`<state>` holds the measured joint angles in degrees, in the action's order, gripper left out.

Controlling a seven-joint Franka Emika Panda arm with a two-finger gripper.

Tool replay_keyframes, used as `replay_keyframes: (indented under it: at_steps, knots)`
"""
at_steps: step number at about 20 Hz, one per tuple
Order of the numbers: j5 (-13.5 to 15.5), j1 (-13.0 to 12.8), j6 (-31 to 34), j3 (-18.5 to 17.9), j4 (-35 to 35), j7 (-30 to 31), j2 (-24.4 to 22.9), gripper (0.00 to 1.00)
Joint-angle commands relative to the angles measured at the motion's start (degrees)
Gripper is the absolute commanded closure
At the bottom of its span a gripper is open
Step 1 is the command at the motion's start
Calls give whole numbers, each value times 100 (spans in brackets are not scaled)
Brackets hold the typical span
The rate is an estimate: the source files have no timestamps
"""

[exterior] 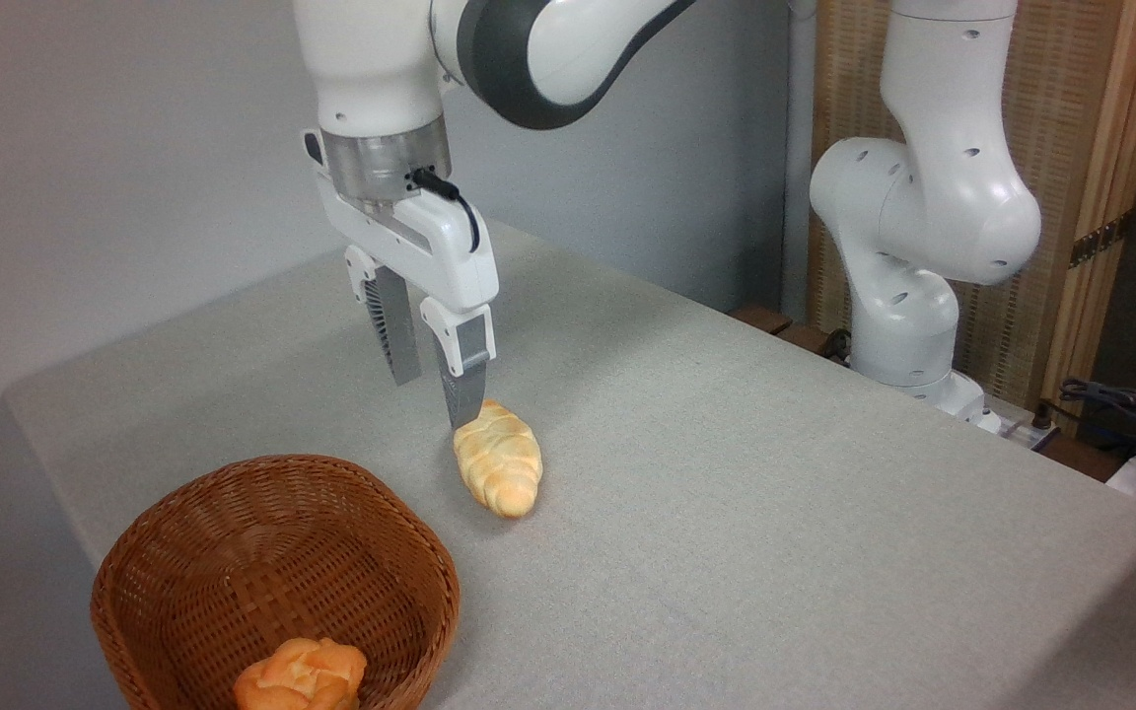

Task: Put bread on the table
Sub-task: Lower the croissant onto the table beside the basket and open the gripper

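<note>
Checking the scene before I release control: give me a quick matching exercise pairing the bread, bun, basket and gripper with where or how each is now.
Things:
1. bread
2. bun
3. basket
4. gripper

States:
A. open, hanging just above the table
B. lying on the grey cloth, outside the wicker
C. standing at the table's near left corner
D. sitting inside the wicker

Pairs: 1-B, 2-D, 3-C, 4-A
</note>
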<state>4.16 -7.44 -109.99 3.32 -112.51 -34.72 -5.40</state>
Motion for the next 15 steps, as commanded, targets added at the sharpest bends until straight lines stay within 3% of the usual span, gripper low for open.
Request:
replay_keyframes:
  at_steps: [1,7,15]
  knots:
    - [33,-12,-14,-357,299,9,-22,0]
    - [-99,-3,12,-473,370,-474,-5,0]
    - [-11,-3,-14,-525,414,-413,-5,0]
